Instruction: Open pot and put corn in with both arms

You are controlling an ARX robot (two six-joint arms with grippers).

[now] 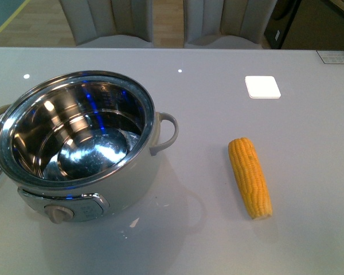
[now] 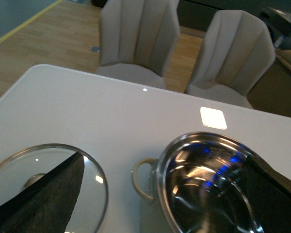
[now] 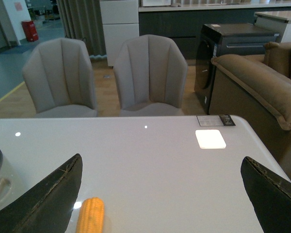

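The cream-white pot (image 1: 140, 183) stands open at the left of the table, its steel bowl empty, knob facing front. The yellow corn (image 1: 250, 177) lies on the table to its right, apart from it. Neither arm shows in the front view. In the left wrist view my left gripper (image 2: 165, 194) is open above the pot (image 2: 208, 189), with the glass lid (image 2: 94, 182) lying flat on the table beside the pot. In the right wrist view my right gripper (image 3: 167, 194) is open and empty above the table, the corn (image 3: 90, 215) near one finger (image 3: 48, 201).
A white square of reflected light lies at the back right of the table (image 1: 206, 229). Two grey chairs (image 1: 112, 23) stand behind the far edge. A brown sofa (image 3: 262, 92) and dark cabinet are beyond the table's right end.
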